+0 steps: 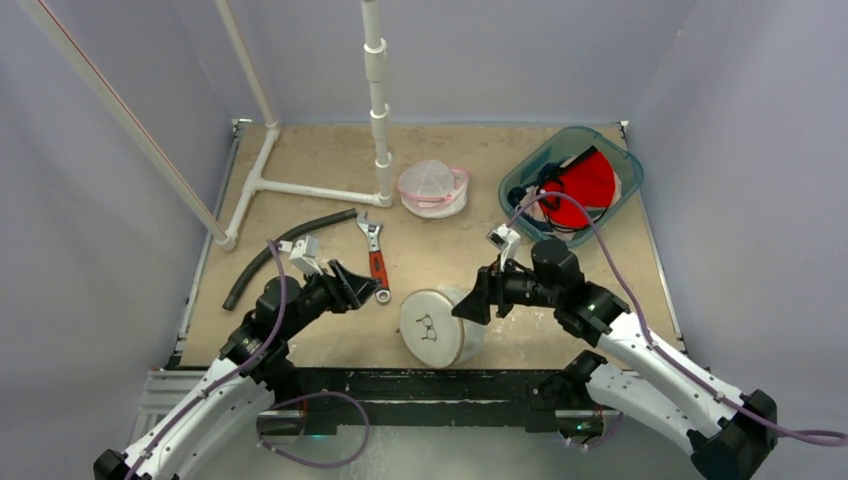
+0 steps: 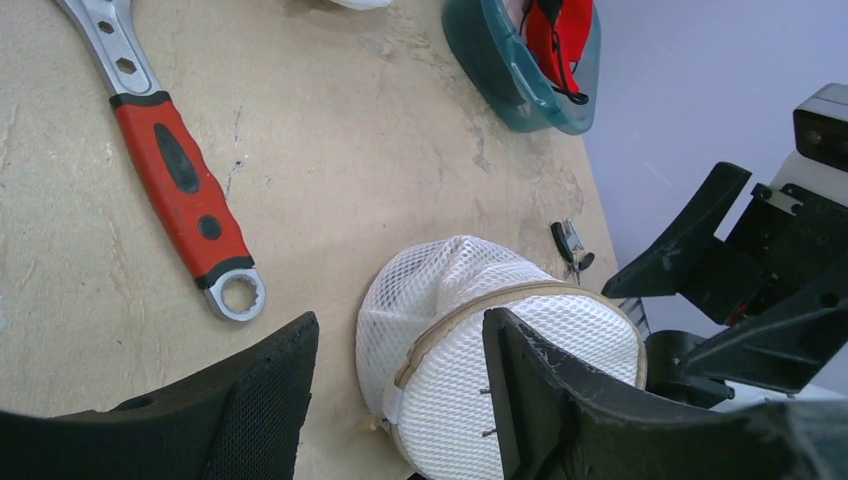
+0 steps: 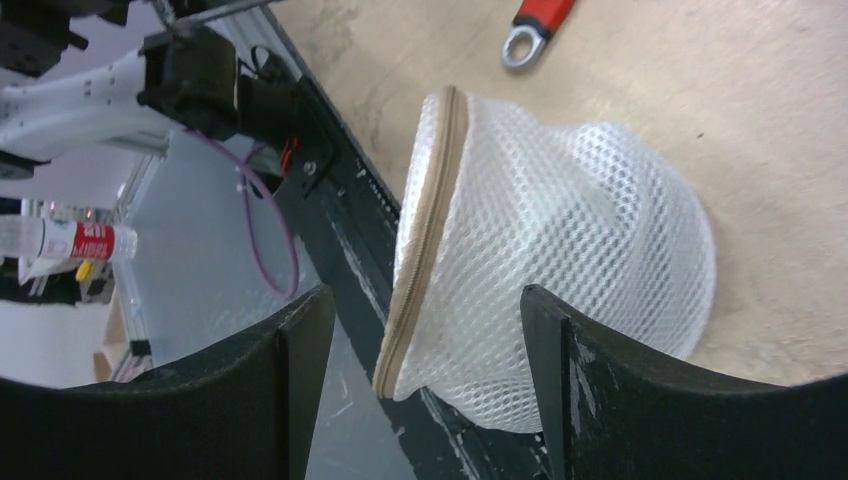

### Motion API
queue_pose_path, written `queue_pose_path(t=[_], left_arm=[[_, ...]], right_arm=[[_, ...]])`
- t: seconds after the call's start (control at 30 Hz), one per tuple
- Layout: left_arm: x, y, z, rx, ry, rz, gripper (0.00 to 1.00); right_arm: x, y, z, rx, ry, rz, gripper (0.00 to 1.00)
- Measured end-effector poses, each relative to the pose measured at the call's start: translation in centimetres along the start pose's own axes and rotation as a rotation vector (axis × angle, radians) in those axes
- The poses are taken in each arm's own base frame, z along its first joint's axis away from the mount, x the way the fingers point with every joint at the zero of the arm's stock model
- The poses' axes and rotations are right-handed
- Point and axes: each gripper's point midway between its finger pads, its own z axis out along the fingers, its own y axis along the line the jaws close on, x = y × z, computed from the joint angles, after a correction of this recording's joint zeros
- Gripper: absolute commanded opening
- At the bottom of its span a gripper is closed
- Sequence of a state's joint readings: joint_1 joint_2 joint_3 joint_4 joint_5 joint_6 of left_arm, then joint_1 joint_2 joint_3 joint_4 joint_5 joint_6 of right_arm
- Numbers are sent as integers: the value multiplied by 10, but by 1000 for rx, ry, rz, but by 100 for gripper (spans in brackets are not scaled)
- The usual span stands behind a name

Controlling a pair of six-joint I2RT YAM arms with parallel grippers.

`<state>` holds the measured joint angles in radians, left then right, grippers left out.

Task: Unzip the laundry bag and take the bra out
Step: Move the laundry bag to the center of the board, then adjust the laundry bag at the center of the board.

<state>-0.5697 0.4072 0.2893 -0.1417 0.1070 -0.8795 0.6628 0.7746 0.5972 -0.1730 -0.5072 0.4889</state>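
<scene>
The white mesh laundry bag [image 1: 440,326] with a tan zipper band stands at the near edge of the table between my two arms. It also shows in the left wrist view [image 2: 470,350] and in the right wrist view [image 3: 560,250]. Its zipper looks closed, and I cannot see its contents. My left gripper [image 1: 366,287] is open just left of the bag [image 2: 400,390]. My right gripper [image 1: 468,303] is open just right of it [image 3: 425,340]. Neither touches it. A red bra [image 1: 585,185] lies in the teal bin [image 1: 520,180].
A red-handled wrench [image 1: 375,255] lies left of the bag, near my left gripper. A black hose [image 1: 270,255] and a white pipe frame [image 1: 300,188] lie at the left. A second pink-trimmed mesh bag [image 1: 432,187] sits at the back centre.
</scene>
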Motion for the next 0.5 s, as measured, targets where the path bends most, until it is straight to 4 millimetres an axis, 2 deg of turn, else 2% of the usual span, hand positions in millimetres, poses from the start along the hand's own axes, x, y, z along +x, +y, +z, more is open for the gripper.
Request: queue_pose_path(t=[0.2, 0.3, 0.4, 0.5], left_arm=[[9, 10, 3, -30, 23, -31, 59], [11, 13, 4, -42, 31, -34, 59], [14, 18, 3, -66, 37, -45, 58], [14, 23, -1, -91, 33, -54, 59]], right_arm=[[27, 6, 17, -3, 115, -13, 69], [43, 2, 34, 46, 193, -28, 63], [44, -7, 50, 119, 233, -55, 34], [33, -16, 58, 181, 228, -90, 9]])
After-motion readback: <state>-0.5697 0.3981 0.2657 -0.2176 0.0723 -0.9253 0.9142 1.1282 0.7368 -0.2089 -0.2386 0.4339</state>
